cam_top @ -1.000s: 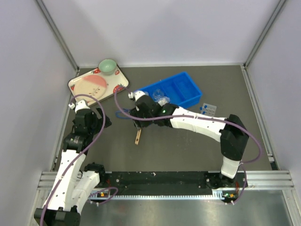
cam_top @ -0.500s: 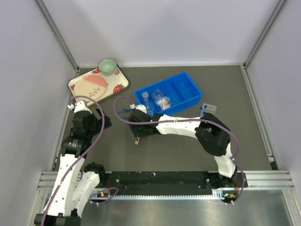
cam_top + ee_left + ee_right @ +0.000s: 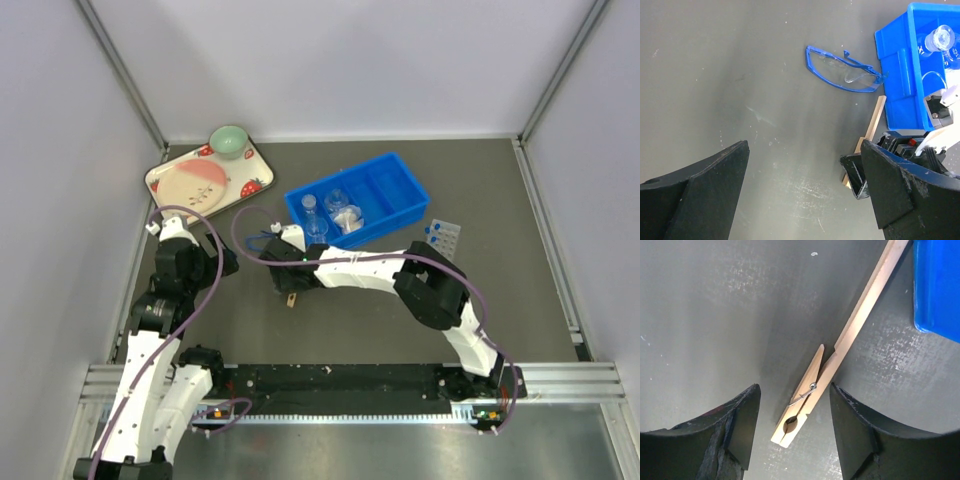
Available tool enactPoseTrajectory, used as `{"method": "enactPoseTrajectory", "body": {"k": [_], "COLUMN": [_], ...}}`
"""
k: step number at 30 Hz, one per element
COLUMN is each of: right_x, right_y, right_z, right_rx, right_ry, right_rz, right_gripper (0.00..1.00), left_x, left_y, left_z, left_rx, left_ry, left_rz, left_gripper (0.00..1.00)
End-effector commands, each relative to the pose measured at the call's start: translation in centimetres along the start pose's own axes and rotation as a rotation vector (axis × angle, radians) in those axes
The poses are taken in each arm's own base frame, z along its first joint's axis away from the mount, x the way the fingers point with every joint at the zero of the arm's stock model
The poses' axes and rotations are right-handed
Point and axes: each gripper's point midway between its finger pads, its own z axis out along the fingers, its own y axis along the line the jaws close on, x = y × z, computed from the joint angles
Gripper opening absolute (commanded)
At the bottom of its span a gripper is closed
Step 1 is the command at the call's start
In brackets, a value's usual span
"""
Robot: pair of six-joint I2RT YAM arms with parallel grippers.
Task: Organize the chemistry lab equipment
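A wooden test-tube clamp lies flat on the dark table, its long arm reaching toward the blue bin. My right gripper is open, low over the clamp, one finger on each side of its spring end, not closed on it. In the top view the right gripper covers most of the clamp. Blue safety glasses lie just left of the blue bin, which holds glass flasks. My left gripper is open and empty, left of the glasses.
A tray with a pink plate and a green bowl sits at the back left. A small clear rack with blue caps lies right of the bin. Grey walls enclose the table on three sides.
My right gripper has swung from the bin's left corner down and left, coming low over the wooden clamp. The left arm has barely moved.
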Motion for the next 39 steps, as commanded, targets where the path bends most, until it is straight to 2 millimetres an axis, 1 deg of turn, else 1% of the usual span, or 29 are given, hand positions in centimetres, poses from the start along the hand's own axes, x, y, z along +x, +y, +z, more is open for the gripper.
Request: {"method": "enactPoseTrajectory", "body": {"k": [1, 2, 3, 5, 6, 8, 9, 12, 14, 15, 18, 19, 21, 22, 25, 26, 28, 29, 32, 33, 34, 35, 36, 38, 39], "right_x": [0.6, 0.9, 1.1, 1.3, 1.8, 1.9, 2.1, 2.1, 2.0, 1.9, 1.4, 0.8, 0.5, -0.4, -0.8, -1.6, -2.1, -2.7, -3.9, -4.8, -5.4, -6.0, -7.2, -8.4, -9.7], "right_y": [0.5, 0.3, 0.1, -0.4, -0.8, -1.1, -1.3, -1.7, -1.6, -1.2, -1.1, -1.0, -1.3, -1.3, -1.7, -1.4, -1.6, -1.3, -1.3, -1.2, -1.3, -1.5, -1.8, -2.5, -3.6], "right_z": [0.2, 0.2, 0.4, 0.2, 0.3, 0.2, 0.2, 0.0, -0.3, -0.8, -1.9, -2.9, -3.8, -5.1, -6.9, -8.5, -9.8, -11.5, -13.9, -15.4, -16.3, -17.1, -18.8, -20.2, -20.9], "right_rx": [0.047, 0.057, 0.067, 0.083, 0.096, 0.103, 0.110, 0.121, 0.121, 0.112, 0.120, 0.119, 0.127, 0.116, 0.109, 0.084, 0.076, 0.047, 0.015, -0.009, -0.015, -0.018, -0.031, -0.037, -0.031], "right_ry": [-0.016, -0.013, -0.012, -0.011, -0.003, -0.005, -0.001, -0.003, -0.009, -0.015, -0.036, -0.062, -0.078, -0.103, -0.121, -0.146, -0.167, -0.190, -0.227, -0.254, -0.278, -0.297, -0.337, -0.369, -0.392], "right_rz": [-0.027, -0.031, -0.035, -0.043, -0.047, -0.047, -0.049, -0.058, -0.070, -0.088, -0.104, -0.105, -0.111, -0.100, -0.104, -0.095, -0.112, -0.109, -0.118, -0.119, -0.119, -0.119, -0.113, -0.114, -0.090], "right_gripper": [0.55, 0.53, 0.47, 0.39, 0.28, 0.18, 0.10, 0.00, 0.00, 0.00, 0.00, 0.00, 0.00, 0.00, 0.00, 0.00, 0.00, 0.00, 0.00, 0.00, 0.00, 0.00, 0.00, 0.00, 0.00], "left_x": [-0.3, -0.4, -0.3, -0.3, -0.4, -0.3, -0.4, -0.2, -0.3, -0.3, -0.4, -0.3, -0.3, -0.2, -0.2, -0.3, -0.2, -0.2, -0.3, -0.3, -0.3, -0.3, -0.3, -0.3, -0.3], "left_y": [-0.4, -0.5, -0.5, -0.5, -0.5, -0.4, -0.5, -0.4, -0.4, -0.4, -0.4, -0.3, -0.3, -0.2, -0.1, -0.2, -0.2, -0.2, -0.4, -0.5, -0.6, -0.7, -0.8, -0.8, -0.8], "left_z": [-0.2, -0.3, -0.3, -0.3, -0.3, -0.2, -0.2, -0.2, -0.4, -0.3, -0.4, -0.3, -0.3, -0.3, -0.3, -0.3, -0.3, -0.3, -0.4, -0.4, -0.4, -0.4, -0.4, -0.3, -0.3], "left_rx": [0.030, 0.032, 0.031, 0.031, 0.031, 0.028, 0.032, 0.029, 0.028, 0.029, 0.027, 0.024, 0.022, 0.020, 0.017, 0.019, 0.020, 0.022, 0.031, 0.037, 0.042, 0.049, 0.053, 0.055, 0.054], "left_ry": [-0.014, -0.018, -0.015, -0.017, -0.019, -0.015, -0.018, -0.013, -0.015, -0.016, -0.019, -0.016, -0.016, -0.016, -0.017, -0.020, -0.019, -0.020, -0.019, -0.017, -0.018, -0.015, -0.016, -0.013, -0.015], "left_rz": [0.002, 0.001, 0.001, 0.001, -0.001, -0.002, -0.003, 0.000, -0.001, 0.001, 0.001, 0.001, 0.001, 0.001, 0.003, 0.002, 0.002, 0.002, 0.005, 0.013, 0.015, 0.017, 0.020, 0.021, 0.020], "left_gripper": [0.98, 0.98, 0.98, 0.98, 0.98, 0.98, 0.98, 0.98, 0.98, 0.98, 0.98, 0.98, 0.98, 0.98, 0.98, 0.99, 0.98, 0.98, 0.98, 0.98, 0.98, 0.98, 0.98, 0.98, 0.98]}}
